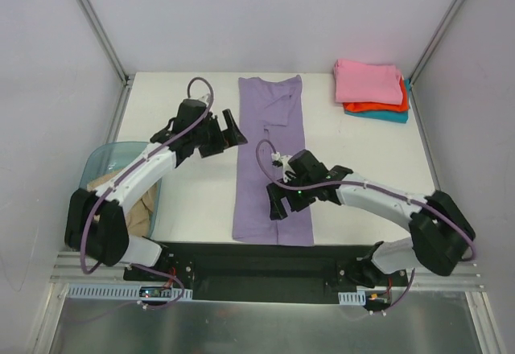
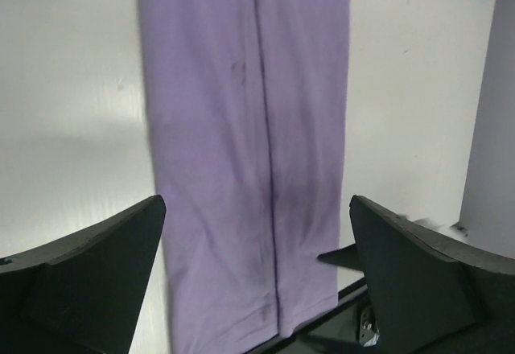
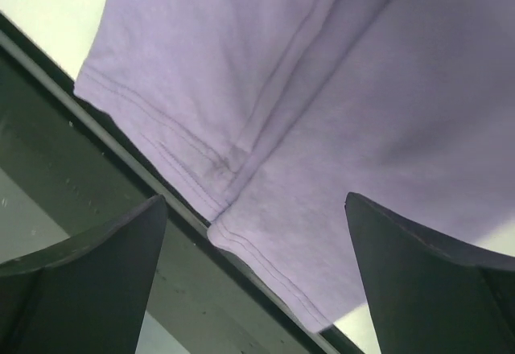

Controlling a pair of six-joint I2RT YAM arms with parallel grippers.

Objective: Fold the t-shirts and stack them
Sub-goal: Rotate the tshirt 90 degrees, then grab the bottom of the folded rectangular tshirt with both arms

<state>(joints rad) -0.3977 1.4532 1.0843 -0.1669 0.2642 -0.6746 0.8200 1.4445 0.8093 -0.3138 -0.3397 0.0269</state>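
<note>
Stacked tees [image 1: 372, 90] look done, lavender tee [image 1: 290, 133] is only a long folded strip, tan tee [image 1: 143, 213] waits in the bin [image 1: 105, 157], left end effector [image 1: 228, 135] and right end effector [image 1: 283, 205] both spread wide, empty.

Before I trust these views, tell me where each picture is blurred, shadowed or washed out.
Top external: sharp and evenly lit, faint shadows under the arms on the table. Left wrist: lavender t-shirt slightly soft, table beside it glaring white. Right wrist: shirt's hem stitching crisp, the near fingers dark and featureless.
</note>
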